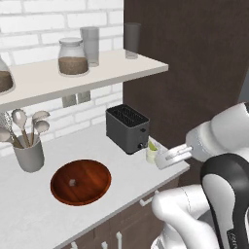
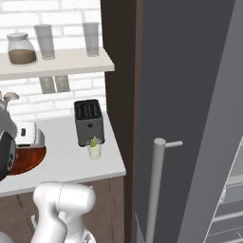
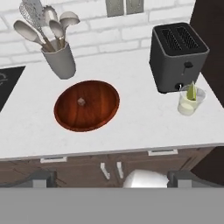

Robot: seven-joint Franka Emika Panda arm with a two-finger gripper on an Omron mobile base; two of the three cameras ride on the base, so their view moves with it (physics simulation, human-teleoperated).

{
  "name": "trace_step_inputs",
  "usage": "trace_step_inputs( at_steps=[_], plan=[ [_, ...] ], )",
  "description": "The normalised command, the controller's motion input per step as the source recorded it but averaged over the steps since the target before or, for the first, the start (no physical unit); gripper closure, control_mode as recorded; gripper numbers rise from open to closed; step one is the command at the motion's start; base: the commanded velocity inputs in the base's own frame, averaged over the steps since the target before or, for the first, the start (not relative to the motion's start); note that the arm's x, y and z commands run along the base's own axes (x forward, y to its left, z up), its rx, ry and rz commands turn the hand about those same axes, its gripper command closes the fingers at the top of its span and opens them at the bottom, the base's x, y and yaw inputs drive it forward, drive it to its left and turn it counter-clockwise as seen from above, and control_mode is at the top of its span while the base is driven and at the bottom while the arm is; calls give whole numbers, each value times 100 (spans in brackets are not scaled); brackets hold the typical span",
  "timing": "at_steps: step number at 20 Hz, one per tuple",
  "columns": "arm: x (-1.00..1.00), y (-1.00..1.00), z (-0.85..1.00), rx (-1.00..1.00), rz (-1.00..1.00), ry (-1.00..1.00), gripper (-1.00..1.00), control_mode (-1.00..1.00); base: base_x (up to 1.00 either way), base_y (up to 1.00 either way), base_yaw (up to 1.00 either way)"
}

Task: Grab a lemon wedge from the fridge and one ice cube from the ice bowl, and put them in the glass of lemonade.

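Observation:
The ice bowl [image 3: 86, 105] [image 1: 80, 181] of reddish-brown wood sits on the white counter with one small ice cube [image 3: 81, 102] [image 1: 72, 183] in it. The glass of lemonade [image 3: 190, 100] [image 1: 152, 152] [image 2: 94, 150] stands in front of the toaster, and a lemon wedge [image 3: 191, 92] [image 2: 94, 141] sticks out of it. My gripper [image 1: 168, 156] [image 3: 113, 178] is open and holds nothing. It hovers off the counter's front edge, close beside the glass in the left base view. The fridge [image 2: 190, 109] stands to the right with its long bar handle [image 2: 155, 190].
A dark toaster [image 3: 177, 57] [image 1: 127, 129] stands behind the glass. A grey utensil cup [image 3: 59, 61] [image 1: 29, 154] sits left of the bowl. A shelf [image 1: 87, 75] above holds a jar and tall glasses. A dark brown cabinet [image 1: 194, 63] borders the counter's right end.

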Motion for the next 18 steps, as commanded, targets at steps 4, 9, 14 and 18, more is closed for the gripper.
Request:
trace_step_inputs(
  at_steps=[4,9,14,18],
  plan=[
    [32,-49,-1,0,-17,-4,-100,-100,0,0,0],
    [38,-52,0,1,-25,-1,-100,-100,0,0,0],
    [40,-38,0,5,-34,0,-100,-100,0,0,0],
    [3,-22,-24,0,-40,0,-100,-100,0,0,0]
  ],
)
